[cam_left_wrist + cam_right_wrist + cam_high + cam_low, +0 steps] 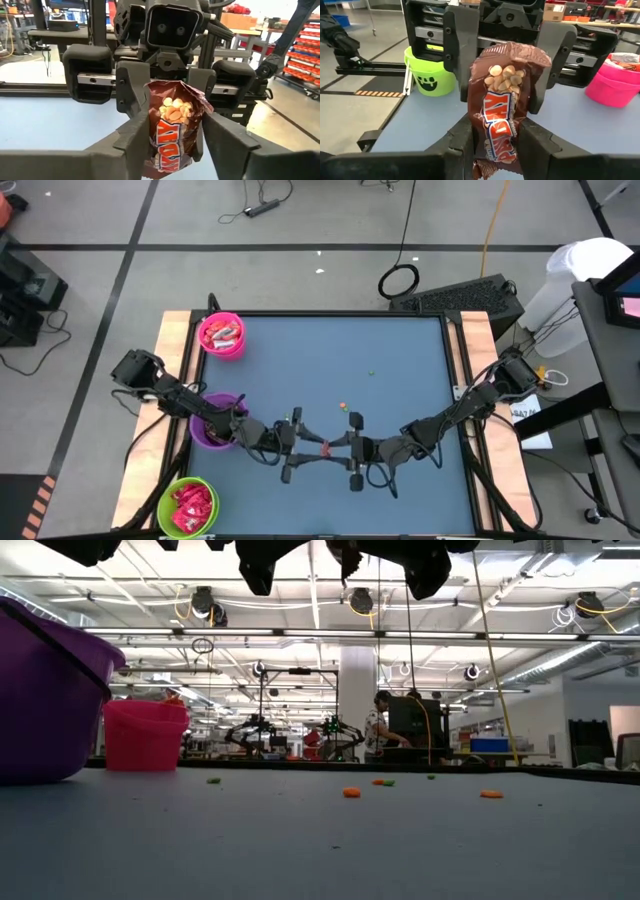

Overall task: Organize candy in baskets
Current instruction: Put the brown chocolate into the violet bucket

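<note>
Nearest the table's front edge, the lime green basket (187, 506) sits at the left corner with a heap of red-wrapped candy (191, 505) inside. Just beyond it, over the middle of the table, the two arms meet head-on in a handover. A single dark brown candy bar (502, 112) hangs in the air between them, clear of the table top. The right gripper (496, 131) is clamped on one end of the wrapper, its jaws pressed to both sides of it. The left gripper (172, 131) has its jaws round the other end; they stand a little wider than the wrapper, close against its sides, and whether they have a firm hold yet cannot be told.

Beside the left arm stands the purple basket (215, 423); the arm covers most of it, but some dark reddish-brown wrapped candy can be seen inside. It looks the likely home for this brown piece. Farther back, a few orange and green specks (343, 406) lie loose on the blue table (400, 360). At the far left corner the pink basket (221, 335) holds pink-red candy (223, 334).

No other wrapped piece lies on the table, so the sorting seems almost finished: this bar still needs passing across and dropping into a basket.
</note>
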Motion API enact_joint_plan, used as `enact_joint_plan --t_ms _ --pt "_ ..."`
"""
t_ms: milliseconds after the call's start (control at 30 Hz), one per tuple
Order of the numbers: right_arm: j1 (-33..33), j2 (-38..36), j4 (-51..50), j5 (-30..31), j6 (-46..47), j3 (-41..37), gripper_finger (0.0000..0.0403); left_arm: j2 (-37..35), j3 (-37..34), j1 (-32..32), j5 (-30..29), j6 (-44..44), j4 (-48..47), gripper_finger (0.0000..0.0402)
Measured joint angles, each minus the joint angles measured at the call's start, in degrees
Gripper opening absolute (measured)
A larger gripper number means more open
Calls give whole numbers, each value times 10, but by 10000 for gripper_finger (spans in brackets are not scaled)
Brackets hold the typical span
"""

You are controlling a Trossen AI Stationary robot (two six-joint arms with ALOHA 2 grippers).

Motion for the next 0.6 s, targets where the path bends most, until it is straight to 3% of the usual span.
enact_joint_plan --t_ms 300,600 --pt "-2 0 -4 -5 10 0 108 0 0 0 6 3 -5 94" --pt "-2 0 2 3 24 0 161 0 0 0 7 -1 -7 80"
